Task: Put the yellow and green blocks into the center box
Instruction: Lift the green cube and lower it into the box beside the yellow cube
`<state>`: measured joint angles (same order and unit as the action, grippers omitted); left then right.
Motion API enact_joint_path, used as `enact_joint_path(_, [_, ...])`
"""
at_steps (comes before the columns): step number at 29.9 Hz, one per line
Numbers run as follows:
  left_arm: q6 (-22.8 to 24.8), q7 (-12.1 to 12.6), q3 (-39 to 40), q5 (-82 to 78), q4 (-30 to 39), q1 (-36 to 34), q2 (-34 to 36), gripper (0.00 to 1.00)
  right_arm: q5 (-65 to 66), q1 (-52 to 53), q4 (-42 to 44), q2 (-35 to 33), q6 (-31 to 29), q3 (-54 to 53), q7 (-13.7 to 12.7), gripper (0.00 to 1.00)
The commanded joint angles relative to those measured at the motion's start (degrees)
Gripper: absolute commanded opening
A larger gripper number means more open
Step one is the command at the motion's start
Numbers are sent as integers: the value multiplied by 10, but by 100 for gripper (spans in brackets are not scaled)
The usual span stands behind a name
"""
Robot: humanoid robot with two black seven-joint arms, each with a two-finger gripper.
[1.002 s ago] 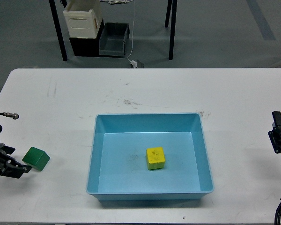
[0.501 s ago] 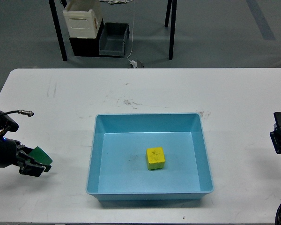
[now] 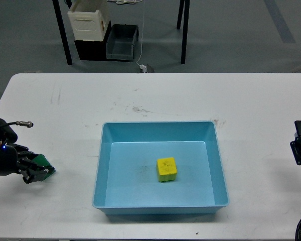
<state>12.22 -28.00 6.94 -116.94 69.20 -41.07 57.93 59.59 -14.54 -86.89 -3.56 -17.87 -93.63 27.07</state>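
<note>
The yellow block [image 3: 166, 169] lies inside the light-blue center box [image 3: 158, 124], a little right of its middle. The dark green block [image 3: 42, 160] sits on the table left of the box, about a hand's width from its left wall. My left gripper [image 3: 36, 169] comes in from the left edge, and its two dark fingers clasp the green block, covering most of it. My right gripper [image 3: 300, 145] is at the right edge, far from the box; it is dark and its fingers cannot be told apart.
The white table [image 3: 140, 95] carries the box at its front middle. On the floor beyond the far edge stand a cream-white container [image 3: 88, 20] and a dark grey bin [image 3: 122, 42], between black table legs [image 3: 183, 30].
My left gripper moved right from beside the green block onto it and its fingers closed around it. The block now shows less. The yellow block, the box and my right arm stayed put.
</note>
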Motion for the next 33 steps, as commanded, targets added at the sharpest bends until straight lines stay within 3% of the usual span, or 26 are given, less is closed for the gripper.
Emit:
enact_joint_path(1, [-19, 0, 0, 1, -3, -7, 7, 21, 0, 0, 2, 0, 0, 0, 1, 100])
enact_joint_path(7, [-20, 0, 8, 61, 6, -87, 43, 20, 0, 0, 3, 2, 0, 4, 0, 100])
enact_joint_path(14, [-16, 0, 6, 182, 55, -197, 27, 21, 0, 0, 3, 3, 5, 7, 0, 100])
enact_joint_path(20, [2, 0, -2, 128, 120, -235, -61, 21, 0, 2, 3, 4, 5, 12, 0, 100])
enact_joint_path(28, [158, 0, -11, 30, 132, -284, -216, 22, 0, -1, 3, 3, 5, 19, 1, 100])
enact_joint_path(33, [158, 0, -84, -28, 121, -306, -287, 23, 0, -1, 3, 3, 6, 19, 1, 100])
